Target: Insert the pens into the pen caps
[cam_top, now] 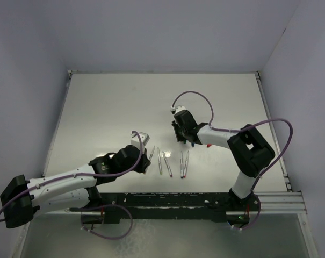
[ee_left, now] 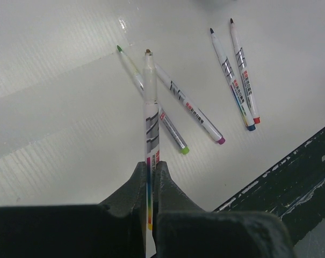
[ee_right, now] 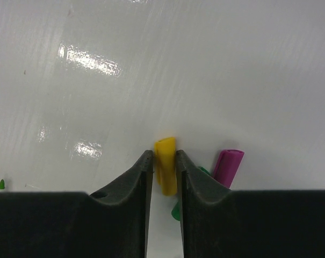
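My left gripper [ee_left: 150, 164] is shut on a whitish pen [ee_left: 150, 118] with a yellow end, held above the table; in the top view the gripper [cam_top: 146, 162] is near the front centre. The green pen [ee_left: 170, 131], magenta pen [ee_left: 197, 115], blue pen [ee_left: 232, 83] and red pen [ee_left: 243, 67] lie uncapped on the table beyond it. My right gripper [ee_right: 164, 155] is closing on the yellow cap [ee_right: 166, 169], low at the table. The magenta cap [ee_right: 228, 165] and part of a green cap [ee_right: 176, 210] lie just right of it. Blue and red caps show beside the right gripper in the top view.
The loose pens lie in a row [cam_top: 173, 164] between the two arms in the top view, with my right gripper [cam_top: 177, 138] just behind them. A black rail [ee_left: 291, 177] runs along the table's near edge. White walls enclose the table [cam_top: 108, 107] on three sides.
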You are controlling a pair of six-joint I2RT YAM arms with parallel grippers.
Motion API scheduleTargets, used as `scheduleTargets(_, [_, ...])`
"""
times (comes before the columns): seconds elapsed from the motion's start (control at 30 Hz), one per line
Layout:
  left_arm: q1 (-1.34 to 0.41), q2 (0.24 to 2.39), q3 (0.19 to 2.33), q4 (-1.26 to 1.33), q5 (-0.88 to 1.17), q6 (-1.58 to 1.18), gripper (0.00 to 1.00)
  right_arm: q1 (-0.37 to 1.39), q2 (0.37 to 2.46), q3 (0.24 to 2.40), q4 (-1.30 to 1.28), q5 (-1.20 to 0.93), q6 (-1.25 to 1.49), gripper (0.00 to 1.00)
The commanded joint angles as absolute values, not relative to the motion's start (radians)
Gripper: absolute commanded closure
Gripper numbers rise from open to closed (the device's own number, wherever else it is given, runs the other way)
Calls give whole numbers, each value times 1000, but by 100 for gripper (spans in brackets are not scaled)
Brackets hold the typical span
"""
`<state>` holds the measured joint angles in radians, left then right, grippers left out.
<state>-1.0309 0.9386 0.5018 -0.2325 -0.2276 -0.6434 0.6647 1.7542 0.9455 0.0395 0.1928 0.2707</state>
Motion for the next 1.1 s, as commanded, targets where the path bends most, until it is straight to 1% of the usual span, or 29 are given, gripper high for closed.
scheduleTargets(0.0, [-1037,917,513,-229,-248,-651,100,673,1780,941,-25,217,291,77])
scheduleTargets(0.07, [-1036,915,516,-234,-252,-650,100,673,1797,951,-44,217,297,83])
scheduleTargets(0.1, [-1036,914,518,-235,-253,-651,100,673,1804,956,-49,212,299,90])
scheduleTargets(0.13, [-1037,912,518,-236,-254,-651,100,673,1808,957,-52,206,304,94])
scheduleTargets(0.23, [-1036,912,519,-237,-257,-650,100,673,1802,960,-48,199,322,98])
scheduleTargets(0.37, [-1037,922,528,-239,-261,-644,100,672,1755,977,-43,196,328,100])
scheduleTargets(0.47, [-1037,930,542,-235,-267,-629,100,673,1702,998,-60,155,330,100])
scheduleTargets(0.63, [-1036,936,570,-187,-262,-595,100,673,1565,1039,13,122,322,100])
scheduleTargets(0.8, [-1036,961,592,-87,-255,-554,100,672,1381,952,190,77,331,100])
scheduleTargets(1.07, [-1036,1054,645,178,-206,-459,100,671,1161,810,434,56,433,100])
